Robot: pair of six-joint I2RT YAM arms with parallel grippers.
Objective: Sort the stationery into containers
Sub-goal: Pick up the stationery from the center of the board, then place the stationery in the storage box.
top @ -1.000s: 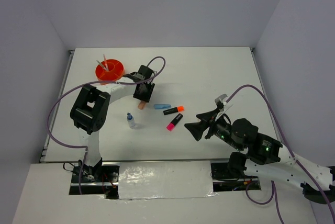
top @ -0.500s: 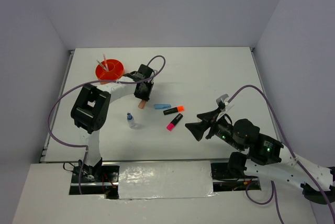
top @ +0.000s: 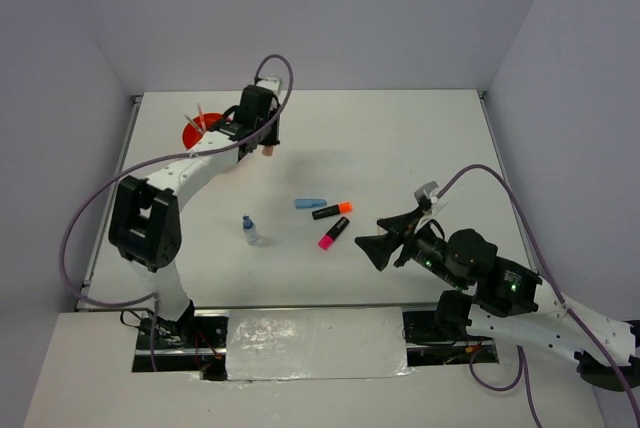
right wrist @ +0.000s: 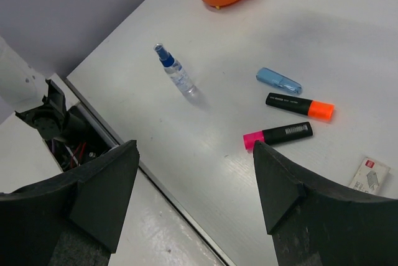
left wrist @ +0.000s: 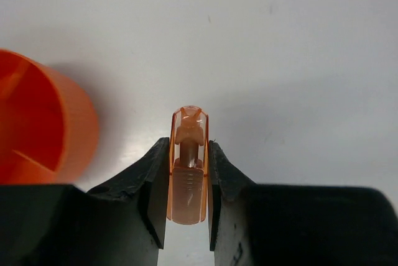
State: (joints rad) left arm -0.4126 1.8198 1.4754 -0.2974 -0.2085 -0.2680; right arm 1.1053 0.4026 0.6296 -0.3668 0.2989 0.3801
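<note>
My left gripper (left wrist: 188,182) is shut on the salmon piece (left wrist: 187,165) and holds it above the table, just right of the orange organiser (left wrist: 37,129). From above, the left gripper (top: 266,151) is beside the organiser (top: 200,133), which holds thin pens (top: 197,120). On the table lie the light-blue piece (top: 310,202), the orange-capped highlighter (top: 332,210), the pink-capped highlighter (top: 333,233) and the blue-capped bottle (top: 249,229). My right gripper (top: 382,235) is open and empty, right of the pink highlighter (right wrist: 277,135).
A beige eraser (right wrist: 369,176) lies at the right edge of the right wrist view. The table's near edge with a metal strip (right wrist: 174,201) runs under the right gripper. Grey walls close the table on three sides.
My left gripper has lifted the salmon piece off the table and carried it back, up beside the organiser. The right arm has hardly moved.
</note>
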